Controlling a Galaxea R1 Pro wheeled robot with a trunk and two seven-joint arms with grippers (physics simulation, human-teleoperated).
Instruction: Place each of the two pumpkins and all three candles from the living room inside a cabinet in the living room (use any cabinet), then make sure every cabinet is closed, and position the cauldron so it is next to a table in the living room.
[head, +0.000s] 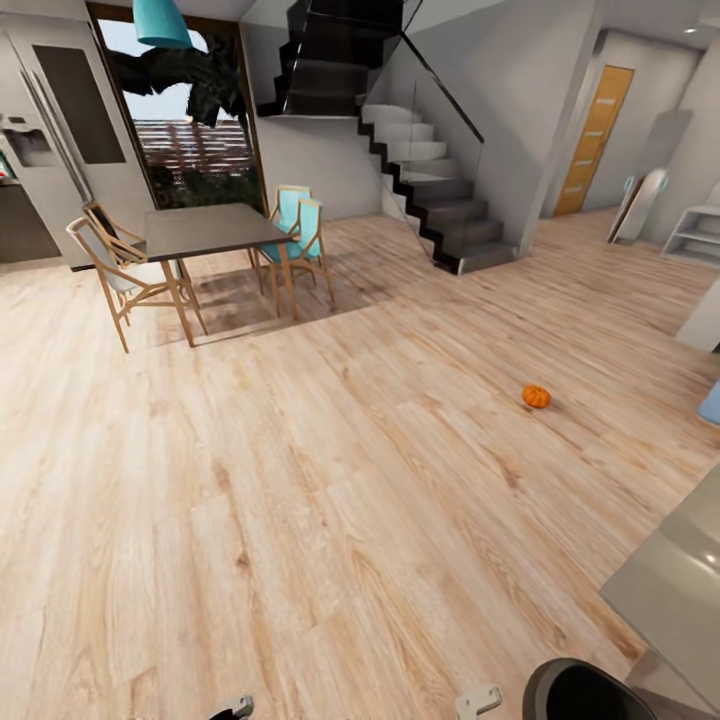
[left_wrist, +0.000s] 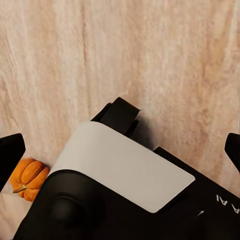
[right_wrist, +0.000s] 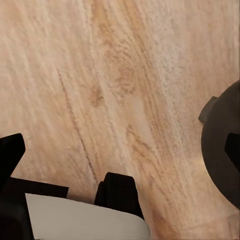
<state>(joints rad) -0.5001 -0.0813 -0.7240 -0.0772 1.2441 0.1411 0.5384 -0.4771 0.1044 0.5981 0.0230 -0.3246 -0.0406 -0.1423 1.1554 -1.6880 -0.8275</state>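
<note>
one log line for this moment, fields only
phase: in transit | pumpkin: on wood floor, untouched | left end effector: open, empty | right end effector: open, empty

Pale plank floor (head: 300, 480) runs across the whole room. A dark-topped table (head: 210, 230) stands far off with wooden chairs (head: 115, 270) around it, two of them teal. Behind the table a tall window (head: 185, 120) shows greenery; above it hangs a teal lamp (head: 162, 22). Right of the table a dark staircase (head: 420, 170) climbs the grey wall, with an orange door (head: 595, 135) beyond.
</note>
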